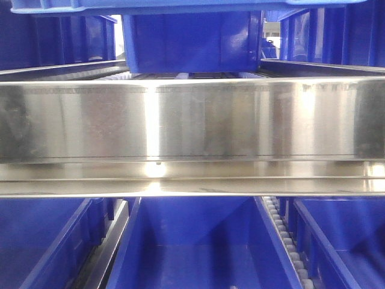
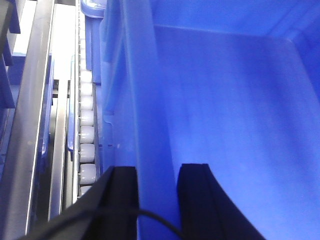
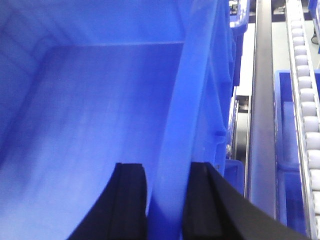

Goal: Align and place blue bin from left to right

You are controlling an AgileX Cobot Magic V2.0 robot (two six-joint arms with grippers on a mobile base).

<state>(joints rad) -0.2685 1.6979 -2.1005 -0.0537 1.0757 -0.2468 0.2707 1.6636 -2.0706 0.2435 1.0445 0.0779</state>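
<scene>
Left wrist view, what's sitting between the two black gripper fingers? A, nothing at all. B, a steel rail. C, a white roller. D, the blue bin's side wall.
D: the blue bin's side wall runs straight between the left gripper's fingers, while the white rollers lie off to one side.

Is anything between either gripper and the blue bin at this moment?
Nothing visible. The left gripper straddles the left wall of the blue bin, and the right gripper straddles its right wall. The fingers sit against the plastic with nothing in between.
</scene>
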